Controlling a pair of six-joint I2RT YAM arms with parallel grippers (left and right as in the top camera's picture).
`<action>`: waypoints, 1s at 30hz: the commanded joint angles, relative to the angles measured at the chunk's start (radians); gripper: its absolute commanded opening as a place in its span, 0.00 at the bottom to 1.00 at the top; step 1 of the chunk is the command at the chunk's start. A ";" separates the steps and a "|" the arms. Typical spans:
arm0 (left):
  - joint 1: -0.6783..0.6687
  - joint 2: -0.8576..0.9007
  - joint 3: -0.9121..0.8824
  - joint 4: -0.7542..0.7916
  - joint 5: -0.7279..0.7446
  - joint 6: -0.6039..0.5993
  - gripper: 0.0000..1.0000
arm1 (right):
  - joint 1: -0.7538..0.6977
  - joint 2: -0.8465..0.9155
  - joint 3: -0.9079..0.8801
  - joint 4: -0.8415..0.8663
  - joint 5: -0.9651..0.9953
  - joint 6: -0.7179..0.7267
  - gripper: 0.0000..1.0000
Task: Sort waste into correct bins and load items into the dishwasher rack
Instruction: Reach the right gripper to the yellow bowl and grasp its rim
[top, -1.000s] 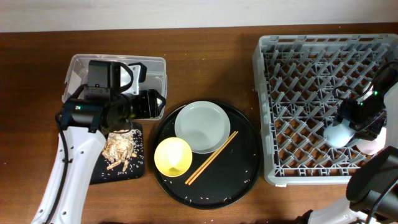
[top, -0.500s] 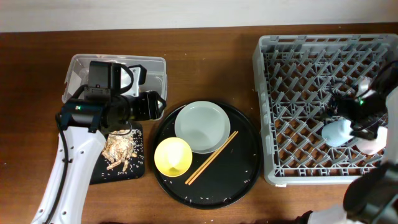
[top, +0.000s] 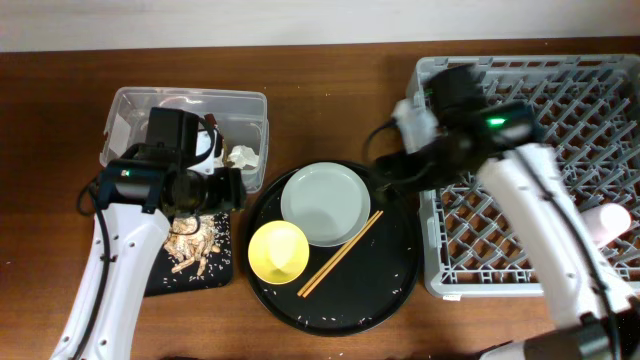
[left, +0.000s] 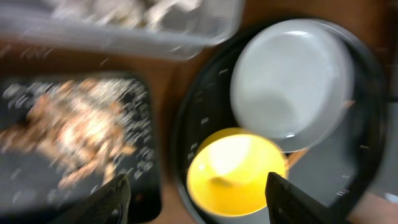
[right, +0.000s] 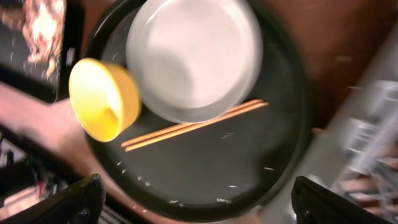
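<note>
Overhead view: the right hand (top: 385, 172) has left the right side of the rack (top: 470, 262), where it stood with a pale cup a second ago, and now hangs over the upper right rim of the round tray (top: 392, 282), just beside the plate (top: 322, 203). I take the cup as delivered and the tray's dishes as next. A pink cup (top: 612, 220) lies at the rack's right edge; the pale cup is hidden under the arm. At left, a tissue (top: 243, 155) shows in the right end of the clear tub (top: 130, 108), a spot the left hand (top: 228, 188) covered before; likely just dropped. Below it, the flat black tray (top: 160, 278) holds brown scraps (top: 193, 240) with rice. Left wrist view, blurred: the left hand's fingers (left: 118, 193) stand apart with nothing between, above the right edge of the flat black tray. Right wrist view: the right hand's fingers (right: 71, 202) are wide apart and empty over the round tray, which carries plate, yellow bowl and chopsticks (right: 193, 124).
</note>
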 joint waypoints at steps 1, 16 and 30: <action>0.002 -0.002 -0.001 -0.045 -0.167 -0.117 0.70 | 0.143 0.061 -0.011 0.012 -0.005 0.042 0.97; 0.002 -0.002 -0.001 -0.053 -0.193 -0.121 0.73 | 0.373 0.345 -0.068 0.185 0.059 0.275 0.60; 0.003 -0.002 -0.001 -0.052 -0.193 -0.121 0.75 | 0.429 0.375 -0.147 0.303 0.066 0.343 0.08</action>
